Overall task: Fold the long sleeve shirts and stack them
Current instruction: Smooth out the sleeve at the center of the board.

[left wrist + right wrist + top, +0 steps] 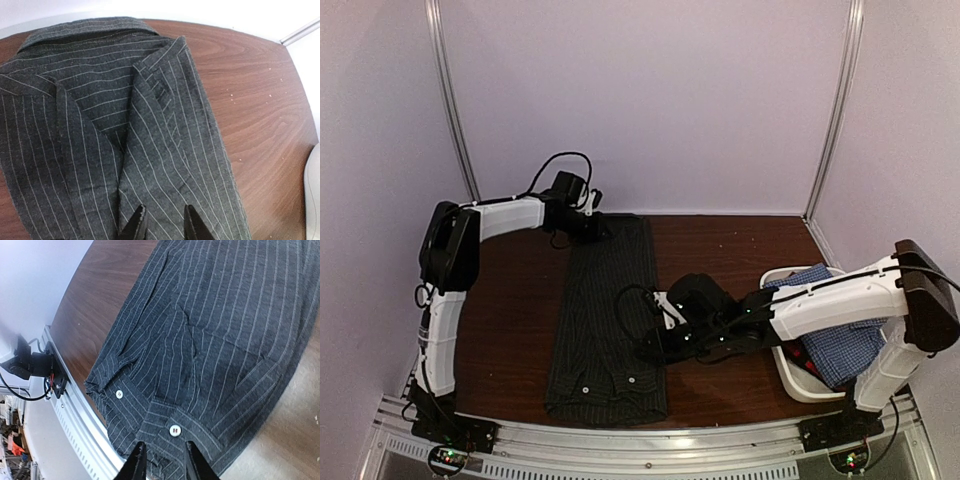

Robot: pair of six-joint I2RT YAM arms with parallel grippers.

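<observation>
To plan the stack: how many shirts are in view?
3: black pinstriped shirt lying on the table; blue checked shirt in the white tub; a red and dark one showing under it. More may lie hidden beneath it.

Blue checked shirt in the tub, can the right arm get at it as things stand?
Probably yes. The blue checked shirt lies topmost in the white tub by that arm's base; the right gripper is out over the pinstriped shirt and would have to pull back.

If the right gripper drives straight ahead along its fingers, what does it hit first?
Most likely the black pinstriped shirt: the right gripper points straight at its buttoned cuff. Depth is hard to judge from the wrist view, but the cloth looks close ahead.
</observation>
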